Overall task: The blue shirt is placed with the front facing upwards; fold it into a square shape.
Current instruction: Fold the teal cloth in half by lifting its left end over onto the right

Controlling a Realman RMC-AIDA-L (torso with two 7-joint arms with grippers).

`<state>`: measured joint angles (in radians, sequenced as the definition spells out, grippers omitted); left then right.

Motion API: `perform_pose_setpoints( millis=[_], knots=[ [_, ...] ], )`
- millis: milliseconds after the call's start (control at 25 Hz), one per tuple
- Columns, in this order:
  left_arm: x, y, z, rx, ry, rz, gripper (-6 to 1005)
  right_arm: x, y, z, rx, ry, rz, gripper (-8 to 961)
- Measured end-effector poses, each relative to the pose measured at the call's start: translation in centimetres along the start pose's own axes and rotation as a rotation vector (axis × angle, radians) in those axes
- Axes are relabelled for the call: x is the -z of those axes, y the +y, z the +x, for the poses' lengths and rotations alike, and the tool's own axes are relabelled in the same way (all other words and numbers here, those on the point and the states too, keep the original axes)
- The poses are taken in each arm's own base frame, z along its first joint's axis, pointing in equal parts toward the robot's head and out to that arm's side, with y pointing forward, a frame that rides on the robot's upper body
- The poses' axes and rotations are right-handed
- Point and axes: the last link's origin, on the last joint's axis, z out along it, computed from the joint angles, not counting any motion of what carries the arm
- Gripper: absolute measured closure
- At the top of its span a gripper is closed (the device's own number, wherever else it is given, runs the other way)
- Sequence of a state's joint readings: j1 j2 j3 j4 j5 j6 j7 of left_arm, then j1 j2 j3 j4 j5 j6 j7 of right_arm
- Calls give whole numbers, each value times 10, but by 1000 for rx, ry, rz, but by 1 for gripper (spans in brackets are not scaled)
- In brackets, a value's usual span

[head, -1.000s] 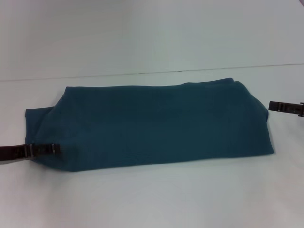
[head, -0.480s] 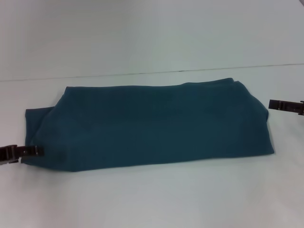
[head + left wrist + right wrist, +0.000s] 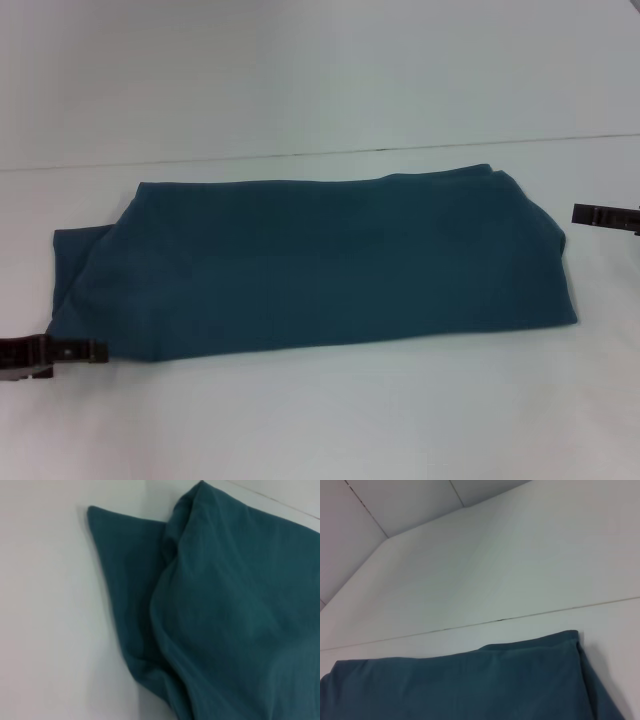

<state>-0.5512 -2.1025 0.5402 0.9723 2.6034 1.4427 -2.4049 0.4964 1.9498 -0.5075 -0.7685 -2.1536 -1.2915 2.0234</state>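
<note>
Since a second ago my left gripper point(image 3: 95, 350) has slid down off the blue shirt point(image 3: 320, 265), fingers open, the shirt lying folded mid-frame on the white table point(image 3: 320, 420).

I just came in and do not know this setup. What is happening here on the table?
A robot with two arms is folding a blue shirt on a white table. The shirt already lies folded into a long band across the table, not yet a square. The left gripper is at the shirt's near left corner, low by the table. The right gripper waits just off the shirt's right end, not touching it.
</note>
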Motion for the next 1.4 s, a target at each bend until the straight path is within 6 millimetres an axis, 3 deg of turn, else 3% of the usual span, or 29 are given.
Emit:
perform_pose_setpoints(
  millis=[600,1400],
  knots=[
    [-21,14,12,-26,-3,-14,87,4,-2,2,-10,4,3,49],
    [-22,11,16,-33,4,15,98,5,-4,3,-11,3,9,53]
  ],
)
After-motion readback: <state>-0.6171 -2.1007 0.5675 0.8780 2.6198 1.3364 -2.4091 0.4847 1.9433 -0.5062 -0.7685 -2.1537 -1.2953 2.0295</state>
